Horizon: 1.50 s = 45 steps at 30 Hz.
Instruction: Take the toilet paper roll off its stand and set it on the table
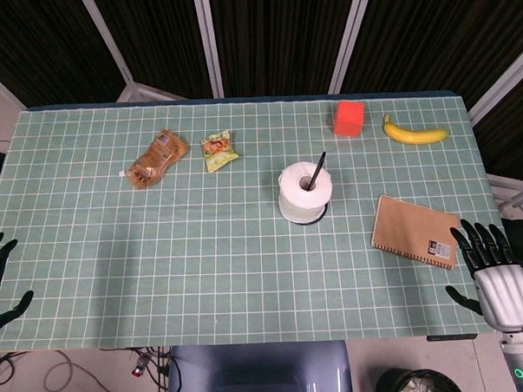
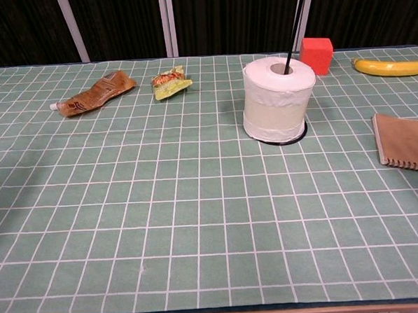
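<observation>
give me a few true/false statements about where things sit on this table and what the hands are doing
1. The toilet paper roll sits on its stand with the black rod through its core. True.
2. The right hand grips the roll. False: it hovers at the table's near right edge, fingers apart, holding nothing.
3. The banana lies beside the red block at the far right. True.
4. The notebook lies under the roll. False: it lies apart, to the roll's right.
5. The left hand holds the green snack packet. False: it is at the near left edge, holding nothing; the packet lies far off beside the brown pouch.
</observation>
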Motion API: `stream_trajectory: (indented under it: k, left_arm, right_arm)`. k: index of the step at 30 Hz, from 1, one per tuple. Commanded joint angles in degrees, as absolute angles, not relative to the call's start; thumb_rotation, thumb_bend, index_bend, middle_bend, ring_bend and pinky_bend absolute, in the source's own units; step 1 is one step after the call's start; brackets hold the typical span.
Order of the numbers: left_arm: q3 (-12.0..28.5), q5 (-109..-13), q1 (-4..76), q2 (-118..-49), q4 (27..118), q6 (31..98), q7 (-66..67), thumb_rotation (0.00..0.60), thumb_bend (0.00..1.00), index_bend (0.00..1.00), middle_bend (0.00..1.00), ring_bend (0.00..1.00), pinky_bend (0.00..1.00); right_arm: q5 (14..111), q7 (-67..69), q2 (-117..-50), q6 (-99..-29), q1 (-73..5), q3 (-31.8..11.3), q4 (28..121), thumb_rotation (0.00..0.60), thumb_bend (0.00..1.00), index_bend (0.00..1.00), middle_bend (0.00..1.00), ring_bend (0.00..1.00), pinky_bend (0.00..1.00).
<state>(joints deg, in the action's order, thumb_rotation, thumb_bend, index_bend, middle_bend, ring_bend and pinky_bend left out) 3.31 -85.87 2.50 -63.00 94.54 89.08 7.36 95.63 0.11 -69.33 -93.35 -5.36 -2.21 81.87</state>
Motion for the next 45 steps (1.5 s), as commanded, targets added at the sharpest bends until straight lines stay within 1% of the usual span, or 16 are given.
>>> stream_trajectory:
  k: [1,14,24,27,29,31,35,37,40,45]
  left_arm:
    - [3.26,-85.89,2.45,-62.94,94.67,89.12,7.47,0.6,0.22,0.12,0.0,0.0,0.03]
    - [3.06,-86.19,2.18,-62.72,95.2,89.58,7.43,0.6,0.22,0.12,0.0,0.0,0.03]
    - [2.95,-86.49,1.95,-62.6,95.66,90.04,7.53,0.6,0.22,0.12,0.0,0.0,0.03]
    - [2.92,-86.28,1.95,-62.59,95.86,89.82,7.61,0.6,0.22,0.12,0.0,0.0,0.03]
    - [2.91,-86.31,2.01,-62.57,95.92,89.74,7.64,0.6,0.22,0.12,0.0,0.0,0.03]
    - [2.85,-86.36,2.02,-62.49,96.03,89.65,7.48,0.6,0.22,0.12,0.0,0.0,0.03]
    - [2.92,-86.44,1.89,-62.32,96.14,90.0,7.16,0.6,0.22,0.12,0.0,0.0,0.03]
    - [2.93,-86.41,1.83,-62.27,96.13,90.08,7.08,0.6,0.22,0.12,0.0,0.0,0.03]
    - [2.95,-86.29,1.8,-62.26,96.13,90.08,7.15,0.6,0.22,0.12,0.0,0.0,0.03]
    - [2.95,-86.04,1.91,-62.34,96.13,89.7,7.41,0.6,0.22,0.12,0.0,0.0,0.03]
  right_arm:
    - [95.54,1.28,-69.23,-92.89,-5.43,-1.99,82.26,0.6,0.0,0.0,0.0,0.0,0.01]
    - [93.83,2.61,-68.71,-93.02,-4.87,-2.66,83.31,0.6,0.0,0.0,0.0,0.0,0.01]
    - [91.82,4.99,-68.09,-91.06,-4.84,-2.72,84.6,0.6,0.0,0.0,0.0,0.0,0.01]
    - [90.55,9.09,-67.88,-89.08,-5.25,-2.67,86.51,0.6,0.0,0.0,0.0,0.0,0.01]
    - [89.23,14.89,-67.17,-85.68,-6.42,-2.62,88.43,0.6,0.0,0.0,0.0,0.0,0.01]
    - [87.55,21.92,-65.77,-80.86,-8.5,-3.03,90.53,0.6,0.0,0.0,0.0,0.0,0.01]
    - [82.64,39.68,-62.98,-68.59,-14.63,-5.95,93.92,0.6,0.0,0.0,0.0,0.0,0.0]
    - [80.72,46.14,-62.39,-62.99,-17.77,-7.64,93.52,0.6,0.0,0.0,0.0,0.0,0.0]
    - [78.45,49.43,-63.85,-57.13,-21.81,-9.76,90.87,0.6,0.0,0.0,0.0,0.0,0.0]
    - [73.85,50.09,-68.66,-50.83,-26.34,-12.15,87.08,0.6,0.0,0.0,0.0,0.0,0.0]
